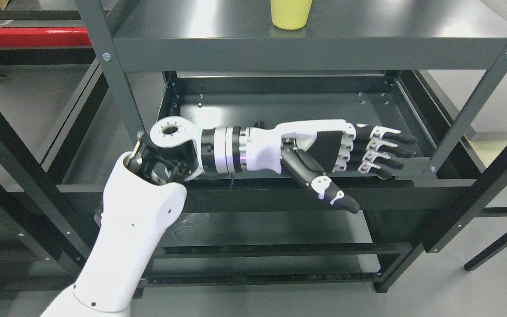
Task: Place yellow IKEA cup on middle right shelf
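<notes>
White left hand (337, 152): fingers straight, thumb splayed, holds nothing, hovers in front of lower shelf (280, 110). Yellow cup (290, 14) upright on upper shelf (218, 22) of grey metal rack; grey floor.

Red beam (29, 37), top left bkgd.

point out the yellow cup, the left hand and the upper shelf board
yellow cup (291, 16): head view, on its side wall.
left hand (324, 147): head view, on the black palm pad.
upper shelf board (192, 24): head view, on bare top surface.

Open left hand (324, 154) fronts the bare lower shelf (280, 110), flanked by posts (469, 114).
</notes>
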